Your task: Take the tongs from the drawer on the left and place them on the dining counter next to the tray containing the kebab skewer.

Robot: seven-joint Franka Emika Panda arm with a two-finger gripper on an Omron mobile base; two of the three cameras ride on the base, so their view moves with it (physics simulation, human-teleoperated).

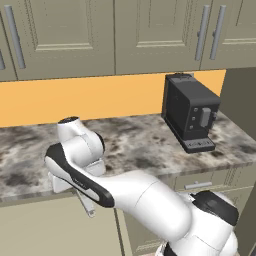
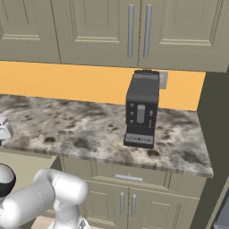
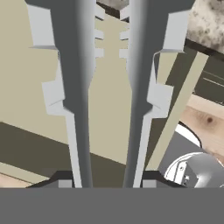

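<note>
The gripper's own pale silver-grey fingers, two long thin arms with ridged tips, run up the middle of the hand view, open with nothing between them. In the left base view the empty fingers hang just below the front edge of the mottled grey-brown granite wall counter [image 1: 140, 140], under the bent white arm, over the open drawer. A black box-shaped coffee machine [image 1: 191, 111] stands at the counter's far right, against the orange backsplash.

By my reading the pick-up is not yet done and the carrying step is still to come. The next move calls for finding the tongs in the open drawer, then grasping them, keeping the grip firm so the slim arms cannot slip.
</note>
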